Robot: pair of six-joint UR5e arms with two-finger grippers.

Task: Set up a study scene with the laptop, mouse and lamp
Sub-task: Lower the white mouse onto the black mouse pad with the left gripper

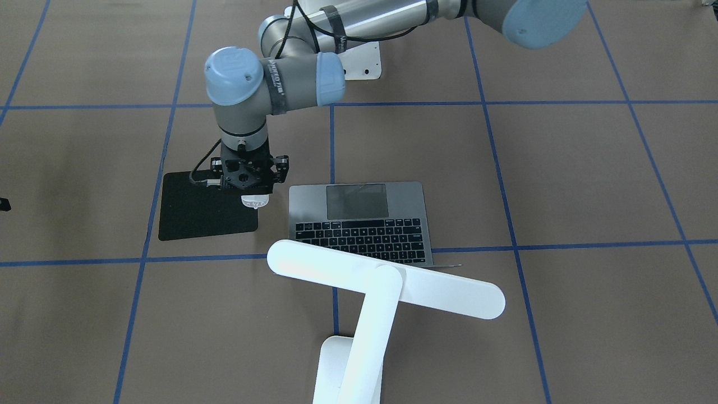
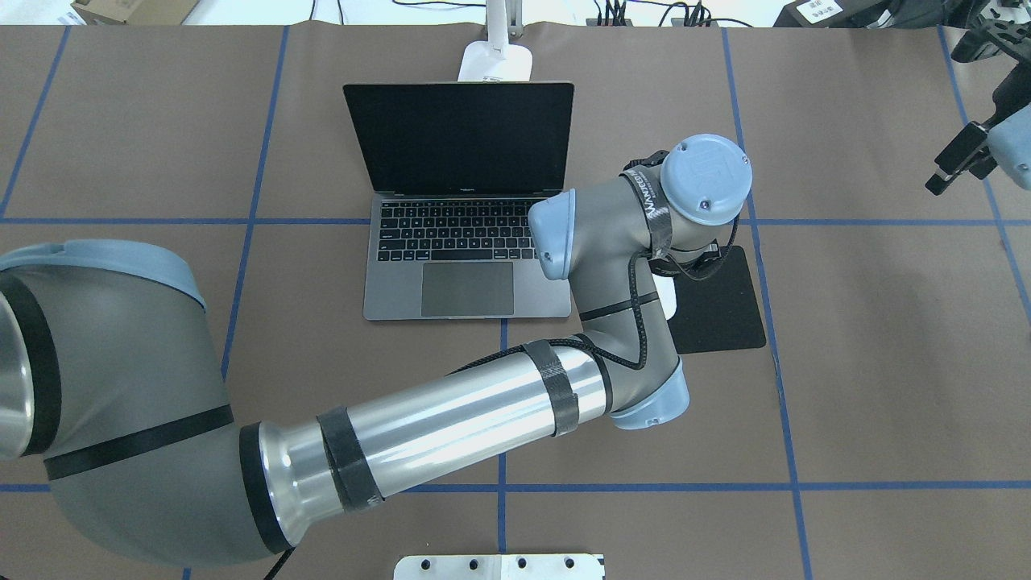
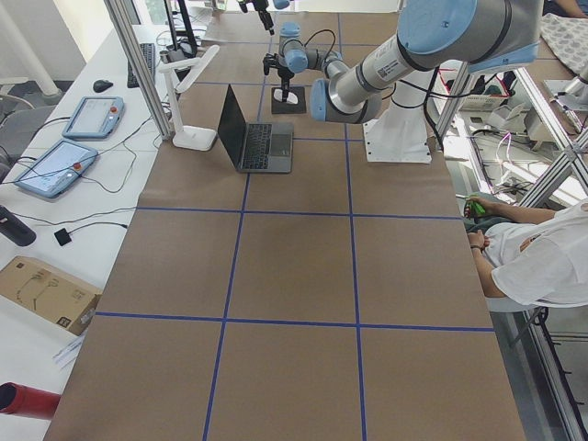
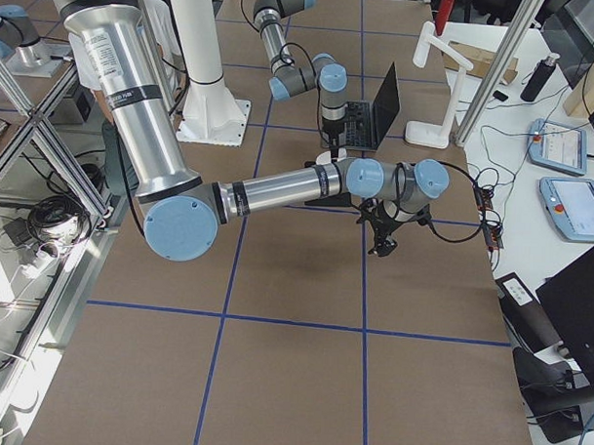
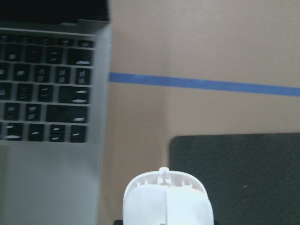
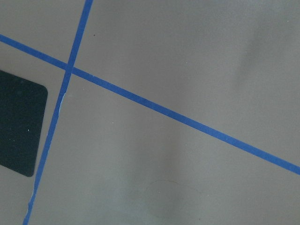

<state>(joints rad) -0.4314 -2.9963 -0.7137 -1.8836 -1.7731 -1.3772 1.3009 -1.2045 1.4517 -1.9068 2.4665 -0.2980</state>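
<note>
The open grey laptop (image 2: 467,242) sits mid-table with its screen towards the far edge. Behind it stands the white lamp (image 1: 387,280), its bar head over the laptop's back edge. My left gripper (image 1: 253,191) reaches across to the laptop's right side and is shut on the small white mouse (image 1: 255,201). It holds the mouse over the inner edge of the black mat (image 2: 725,310). The left wrist view shows the mouse (image 5: 168,199) close at the bottom, between laptop (image 5: 47,117) and mat (image 5: 243,168). My right gripper (image 2: 958,165) hangs at the far right; I cannot tell its jaw state.
Blue tape lines grid the brown table cover. A white bolted base plate (image 2: 499,566) lies at the robot's edge. A seated person (image 3: 542,257) is beside the table, with teach pendants (image 3: 55,165) on the side bench.
</note>
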